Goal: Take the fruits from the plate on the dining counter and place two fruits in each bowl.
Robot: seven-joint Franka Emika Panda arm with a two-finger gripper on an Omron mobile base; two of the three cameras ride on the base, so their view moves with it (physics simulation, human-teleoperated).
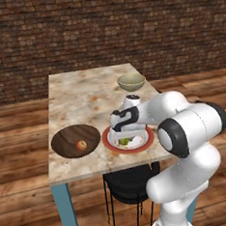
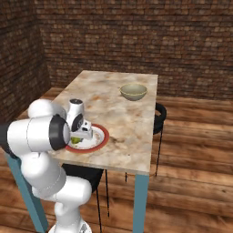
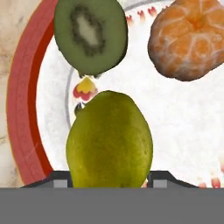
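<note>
From the left base view the gripper (image 1: 126, 139) is down on the plate (image 1: 145, 140), which sits at the near edge of the dining counter (image 1: 80, 101); the wooden bowl (image 1: 68, 138), at the near left corner, holds the apple (image 1: 81, 146), and the pale bowl (image 1: 131, 82) stands by the far right edge. From the right base view the hand covers most of the plate (image 2: 101, 136), with a bit of yellow-green fruit (image 2: 75, 140) showing under it; the pale bowl (image 2: 133, 91) is well apart, but the wooden bowl is close by the plate, so a short carry looks likely, and a weak hold could drop the fruit on the way. In the hand view the fingers (image 3: 60, 183) are pinched on the yellow-green fruit (image 3: 109, 140), with the kiwi half (image 3: 90, 35) and the orange fruit (image 3: 190, 39) beyond it on the plate (image 3: 26, 109). The fruit is smooth and rounded, so it may slip or roll. No writing or brand can be read.
</note>
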